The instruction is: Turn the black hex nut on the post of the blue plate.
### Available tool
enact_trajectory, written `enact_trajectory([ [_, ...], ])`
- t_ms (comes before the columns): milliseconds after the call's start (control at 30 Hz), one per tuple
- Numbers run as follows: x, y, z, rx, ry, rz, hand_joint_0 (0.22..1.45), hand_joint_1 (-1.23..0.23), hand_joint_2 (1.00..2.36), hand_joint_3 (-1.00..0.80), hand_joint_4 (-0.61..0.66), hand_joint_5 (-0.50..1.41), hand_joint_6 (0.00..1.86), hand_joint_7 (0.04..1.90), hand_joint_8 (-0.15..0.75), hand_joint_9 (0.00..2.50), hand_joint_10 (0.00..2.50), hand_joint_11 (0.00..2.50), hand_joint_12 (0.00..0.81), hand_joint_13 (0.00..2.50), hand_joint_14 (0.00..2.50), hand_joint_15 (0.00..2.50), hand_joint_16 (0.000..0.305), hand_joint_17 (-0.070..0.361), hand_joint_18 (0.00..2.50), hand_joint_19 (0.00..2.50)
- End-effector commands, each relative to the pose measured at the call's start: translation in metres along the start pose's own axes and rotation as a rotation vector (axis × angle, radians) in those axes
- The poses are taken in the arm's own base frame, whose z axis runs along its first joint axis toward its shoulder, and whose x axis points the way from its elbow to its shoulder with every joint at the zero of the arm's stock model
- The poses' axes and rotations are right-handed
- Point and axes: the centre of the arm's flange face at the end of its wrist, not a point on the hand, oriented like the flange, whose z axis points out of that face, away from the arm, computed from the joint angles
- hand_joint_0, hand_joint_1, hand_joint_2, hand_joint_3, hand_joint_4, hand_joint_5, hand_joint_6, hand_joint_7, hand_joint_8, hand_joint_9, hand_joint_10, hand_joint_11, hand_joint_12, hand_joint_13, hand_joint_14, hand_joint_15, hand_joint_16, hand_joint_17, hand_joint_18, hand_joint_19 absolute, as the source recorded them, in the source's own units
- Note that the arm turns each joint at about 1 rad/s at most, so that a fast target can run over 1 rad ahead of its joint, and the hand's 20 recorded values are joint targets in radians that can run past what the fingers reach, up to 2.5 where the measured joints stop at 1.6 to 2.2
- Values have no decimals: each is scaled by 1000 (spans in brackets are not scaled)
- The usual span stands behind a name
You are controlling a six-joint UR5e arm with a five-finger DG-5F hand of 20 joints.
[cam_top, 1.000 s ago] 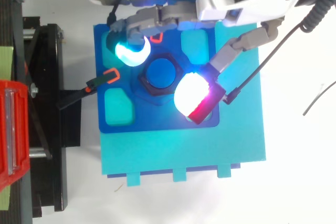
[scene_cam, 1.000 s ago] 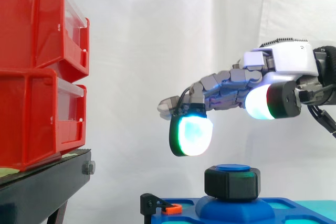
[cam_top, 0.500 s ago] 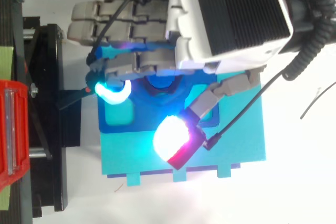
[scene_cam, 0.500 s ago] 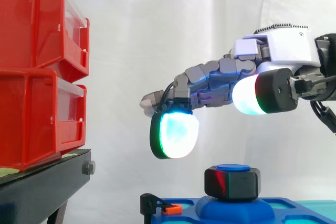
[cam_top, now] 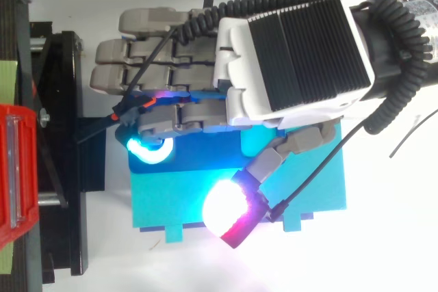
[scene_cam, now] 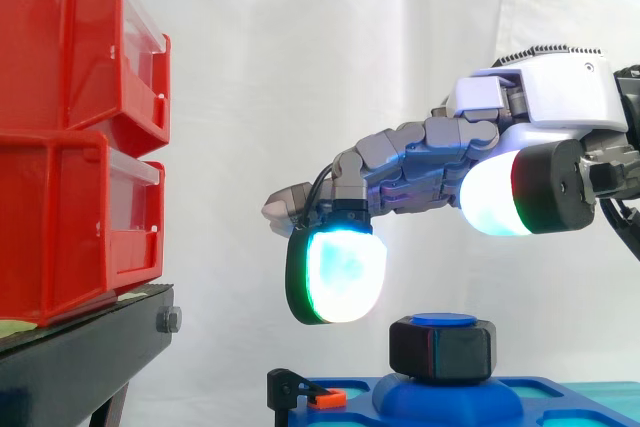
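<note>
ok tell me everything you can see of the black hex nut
The black hex nut looks like matte plastic, chunky, with flat sides and rounded corners. It sits upright and level on the post, whose blue top shows just above it, and it rests on the raised dome of the blue plate. Nothing else touches it: the robot hand hovers above, open, with one glowing fingertip hanging up and to the nut's left in the side view.
</note>
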Motion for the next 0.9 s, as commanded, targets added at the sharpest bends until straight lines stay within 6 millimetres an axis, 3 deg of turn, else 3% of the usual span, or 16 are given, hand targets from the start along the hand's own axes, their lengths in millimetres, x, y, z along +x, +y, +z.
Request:
enact_trajectory([
  [0, 1, 0, -1, -3, 3, 0, 470, -320, 1000, -500, 199, -218, 502, 1086, 230, 116, 0, 28, 363, 116, 0, 35, 57, 128, 0, 79],
  [867, 4, -24, -17, 1, 20, -11, 472, -319, 1000, -500, 200, -218, 502, 1075, 231, 117, 0, 34, 364, 115, 0, 40, 57, 127, 0, 84],
])
